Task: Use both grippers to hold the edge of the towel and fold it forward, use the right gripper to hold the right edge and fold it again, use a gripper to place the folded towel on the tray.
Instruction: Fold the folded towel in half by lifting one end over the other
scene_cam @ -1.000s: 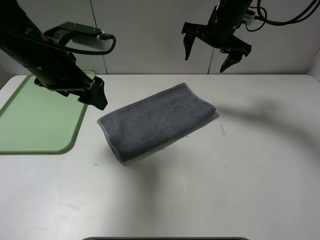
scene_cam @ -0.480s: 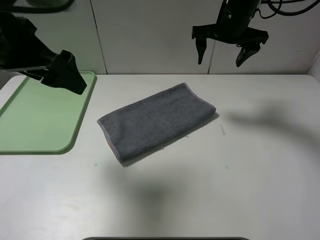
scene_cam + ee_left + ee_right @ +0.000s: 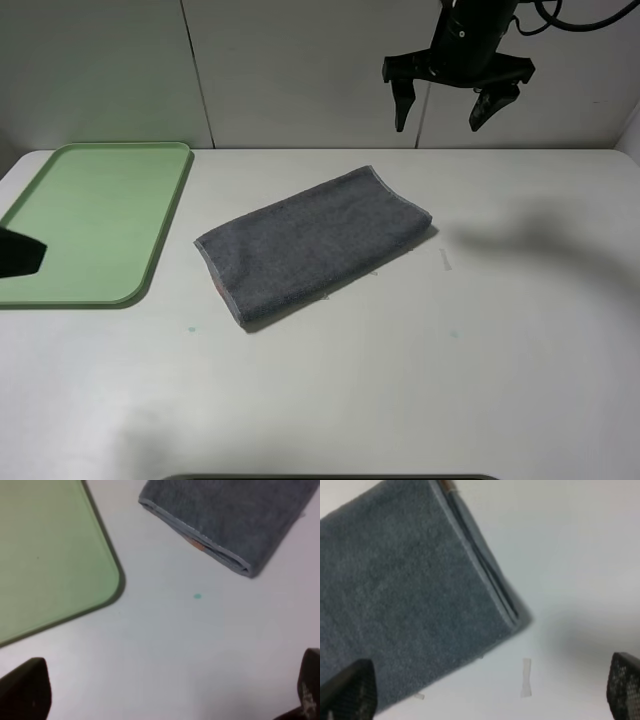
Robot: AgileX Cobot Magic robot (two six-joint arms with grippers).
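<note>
starting at the left, the pale green rectangular plastic tray (image 3: 90, 220) lies at the left side of the white table (image 3: 400, 380), and the left black fork-pronged gripper (image 3: 165, 692) hangs high near its front corner, prongs spread wide and holding nothing. just right of the tray, apart from it, the dark grey terry towel (image 3: 315, 245) lies mid-table as a long folded strip, set at a slant. that slant is the first risk, i judge: a straight-on descent would meet the right edge of the towel (image 3: 420, 215) askew, and the second fold would come out crooked. in the right wrist view that edge shows several stacked hems (image 3: 485, 565), so a shallow pinch may catch only the top layer and peel the first fold open. farthest right, the right black gripper (image 3: 438, 115) hangs high above the table, prongs apart and empty; from that height a small aiming error could land the prongs on table beside the cloth.
</note>
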